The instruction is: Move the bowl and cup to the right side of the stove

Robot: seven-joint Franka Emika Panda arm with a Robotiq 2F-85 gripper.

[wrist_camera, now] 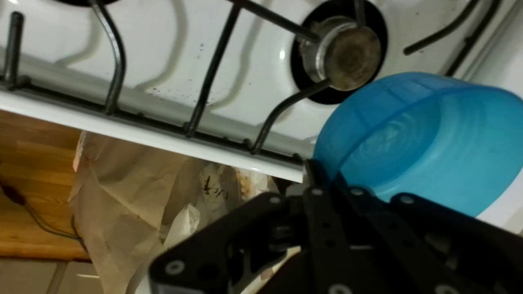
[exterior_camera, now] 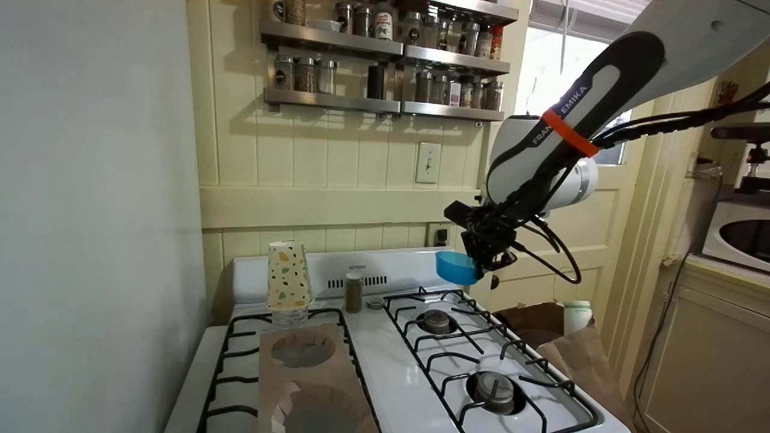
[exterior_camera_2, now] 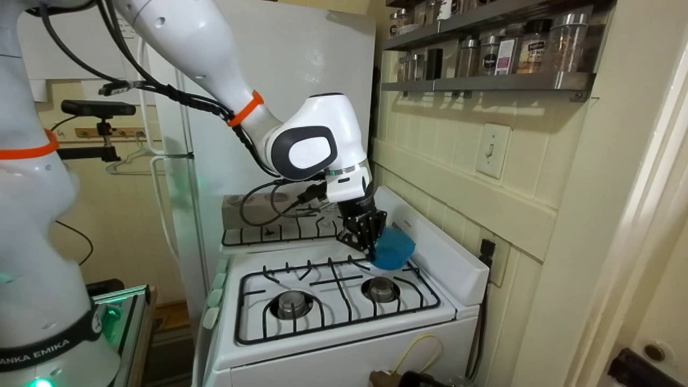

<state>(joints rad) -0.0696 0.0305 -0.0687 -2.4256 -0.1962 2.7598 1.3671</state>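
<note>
The fingers (wrist_camera: 320, 216) are clamped on the edge of the blue bowl (wrist_camera: 419, 145); in the wrist view its wall sits between the two tips, and the bowl extends up and to the right of them, tilted, inside visible. Fingers and bowl are over the rear right part of the stove (exterior_camera: 388, 367), in both exterior views. The bowl appears raised above the right grate (wrist_camera: 214, 70) below the fingers; whether its base touches is not confirmed. The rear burner (wrist_camera: 353, 57) is beyond the fingertips in the wrist view, near the bowl. The cup (exterior_camera: 289, 276), pale with coloured flecks, is well to the left of the fingers in an exterior view, narrower end up, with clear material showing beneath it. Nearer the fingers than the cup, a spice jar (exterior_camera: 354, 294) stands upright on the surface. Below and left of the fingers in that view, a piece of cardboard (exterior_camera: 267, 361) with two cut holes lies over the left grate. A paper bag (wrist_camera: 118, 212) is left of the fingers in the wrist view, beside the stove.
</note>
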